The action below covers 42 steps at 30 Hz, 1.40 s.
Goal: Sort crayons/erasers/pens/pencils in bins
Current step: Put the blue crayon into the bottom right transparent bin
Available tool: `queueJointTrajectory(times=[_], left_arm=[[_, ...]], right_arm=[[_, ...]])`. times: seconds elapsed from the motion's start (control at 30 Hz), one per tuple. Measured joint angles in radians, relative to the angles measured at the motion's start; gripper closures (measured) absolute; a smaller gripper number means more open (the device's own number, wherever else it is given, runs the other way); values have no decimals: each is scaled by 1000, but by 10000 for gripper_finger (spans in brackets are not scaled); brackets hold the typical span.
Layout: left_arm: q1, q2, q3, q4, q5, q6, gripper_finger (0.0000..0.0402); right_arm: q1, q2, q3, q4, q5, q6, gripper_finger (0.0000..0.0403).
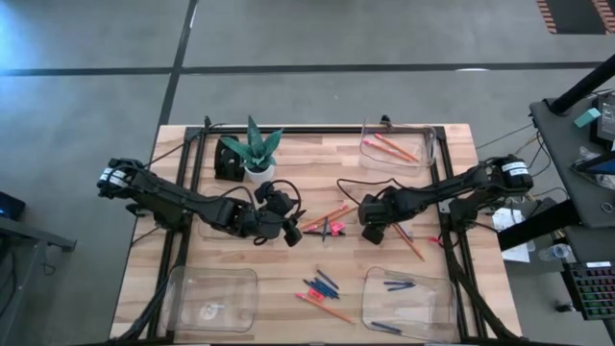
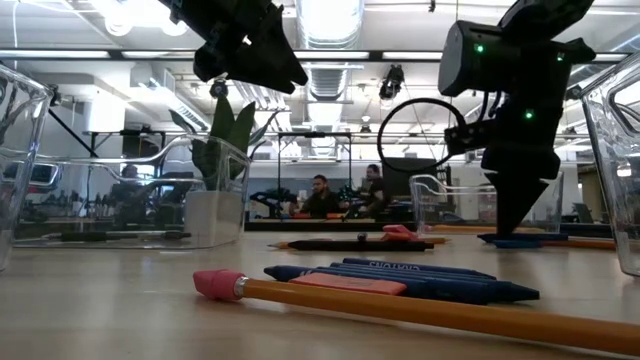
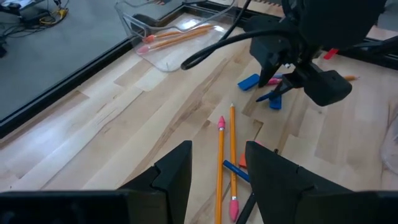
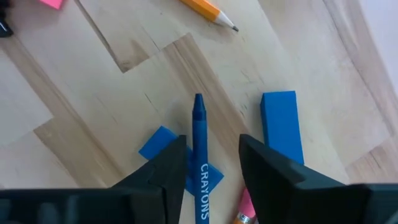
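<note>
- Two arms worked the bench [image 1: 173, 269] centre; I had the right gripper [image 4: 208, 158] low, fingers spread astride a blue crayon [image 4: 199, 149], ready to pinch (not yet held).
- Left gripper [image 3: 217, 168] hovered with fingers parted, empty, above the pencils [image 3: 225, 155], presumably my next pick for the far bin [image 1: 396, 149].

A pale wooden table [image 1: 240, 163] framed by black rails is seen standing on a grey floor [image 1: 86, 106]. A green plant [image 1: 258, 146] in a white pot [image 1: 258, 172] is set near the table's far edge, with a black box [image 1: 231, 159] just beside it. In the low view, two people [image 2: 345, 195] are seen seated in the room behind.
</note>
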Motion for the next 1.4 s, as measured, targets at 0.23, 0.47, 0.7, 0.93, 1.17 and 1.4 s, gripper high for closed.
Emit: queueJointTrajectory(times=[0.23, 0.47, 0.7, 0.93, 1.17, 1.4], left_arm=[[0, 0, 0, 1, 0, 0, 265], [0, 0, 0, 1, 0, 1, 265], [0, 0, 0, 2, 0, 1, 265], [0, 0, 0, 1, 0, 1, 265], [0, 0, 0, 1, 0, 2, 265], [0, 0, -1, 0, 1, 1, 265]], right_arm=[[0, 1, -13, 17, 0, 0, 306], [-6, -1, -61, 96, -28, 48, 334], [-6, -1, -68, 108, -28, 24, 342], [-3, -2, -69, 109, 6, 0, 383], [-3, -50, -62, 101, 12, -2, 382], [3, -178, -58, 101, 37, -23, 382]])
